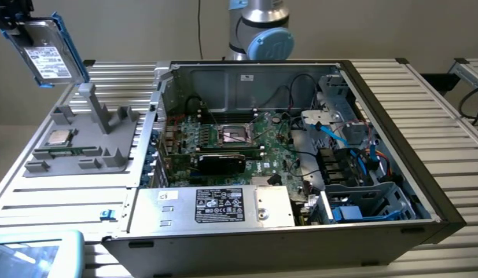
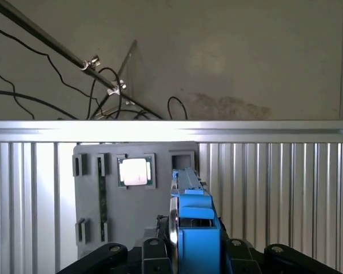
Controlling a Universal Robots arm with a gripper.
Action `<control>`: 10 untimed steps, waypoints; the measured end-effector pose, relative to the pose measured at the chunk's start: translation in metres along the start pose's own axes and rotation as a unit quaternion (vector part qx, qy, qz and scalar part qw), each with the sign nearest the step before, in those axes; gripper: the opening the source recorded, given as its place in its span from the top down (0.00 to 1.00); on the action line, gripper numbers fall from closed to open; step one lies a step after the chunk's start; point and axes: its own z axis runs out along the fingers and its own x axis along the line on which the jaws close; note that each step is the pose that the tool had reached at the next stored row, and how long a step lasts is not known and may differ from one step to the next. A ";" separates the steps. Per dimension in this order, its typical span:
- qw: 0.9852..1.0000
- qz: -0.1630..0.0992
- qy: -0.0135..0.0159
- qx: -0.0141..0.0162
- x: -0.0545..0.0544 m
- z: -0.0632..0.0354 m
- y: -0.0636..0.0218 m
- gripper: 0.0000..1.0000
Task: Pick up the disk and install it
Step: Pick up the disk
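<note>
The disk (image 1: 47,53), a silver-grey drive with a white label in a blue bracket, hangs tilted in the air at the exterior view's upper left, above the grey holder plate (image 1: 84,145). My gripper (image 1: 10,21) is shut on its upper end. In the wrist view the disk (image 2: 194,225) is seen edge-on, blue bracket uppermost, clamped in my gripper (image 2: 193,254). The black fingers (image 2: 111,251) stand on either side of it.
The holder plate (image 2: 91,228) carries a small square silver CPU chip (image 1: 58,138) and upright posts. The open computer case (image 1: 424,168) lies to the exterior view's right, with motherboard (image 1: 239,145), cables, a silver box with a black label (image 1: 220,205) and a blue-trimmed bay (image 1: 363,205).
</note>
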 end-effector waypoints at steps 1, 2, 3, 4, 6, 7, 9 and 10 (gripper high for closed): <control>1.000 0.000 0.000 0.000 0.000 -0.0045 -0.0013 0.63; 1.000 0.000 0.000 0.000 0.000 -0.0090 -0.0028 0.63; 1.000 0.000 0.000 0.000 0.000 -0.0133 -0.0046 0.63; 1.000 0.000 0.000 0.000 0.000 -0.0178 -0.0065 0.63; 1.000 0.000 0.000 0.000 0.001 -0.0269 -0.0112 0.63; 1.000 0.000 0.000 0.000 0.001 -0.0315 -0.0141 0.63; 1.000 0.000 0.000 0.000 0.002 -0.0392 -0.0201 0.63; 1.000 0.000 0.000 0.000 0.002 -0.0424 -0.0229 0.63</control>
